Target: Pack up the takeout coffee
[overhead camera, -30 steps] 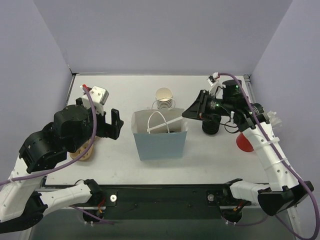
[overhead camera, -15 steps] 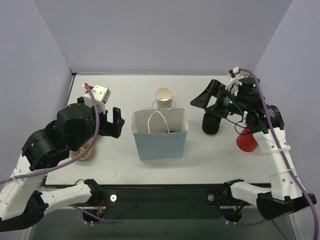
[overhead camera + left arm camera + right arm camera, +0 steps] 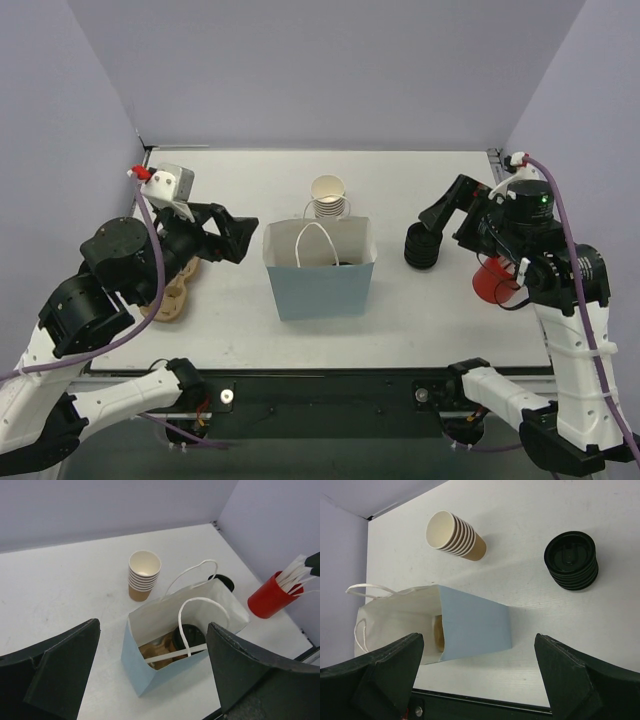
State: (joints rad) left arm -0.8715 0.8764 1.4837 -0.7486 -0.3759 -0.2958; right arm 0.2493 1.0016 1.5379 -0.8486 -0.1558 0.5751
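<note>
Top external: paper bag [image 3: 320,285] mid-table. Left gripper [image 3: 232,238] and right gripper [image 3: 452,210] flank it, both spread wide, holding nothing.
Left wrist: takeout coffee [image 3: 195,635] inside the bag, lidded; from above only a dark glimpse.
Right wrist: lid stack [image 3: 570,562] and cup stack [image 3: 455,537] beyond the bag.
Judgement: packing appears done; next, the arms draw clear.

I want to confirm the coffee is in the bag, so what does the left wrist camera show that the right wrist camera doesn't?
Only the left wrist view looks down into the blue paper bag and shows the lidded coffee cup sitting inside, plus a red cup of white sticks on the table. Only the right wrist view shows the stack of black lids whole; in the left view the bag hides most of it. Both show the bag, the stack of tan cups, and that arm's own open fingers: left fingers, right fingers.
</note>
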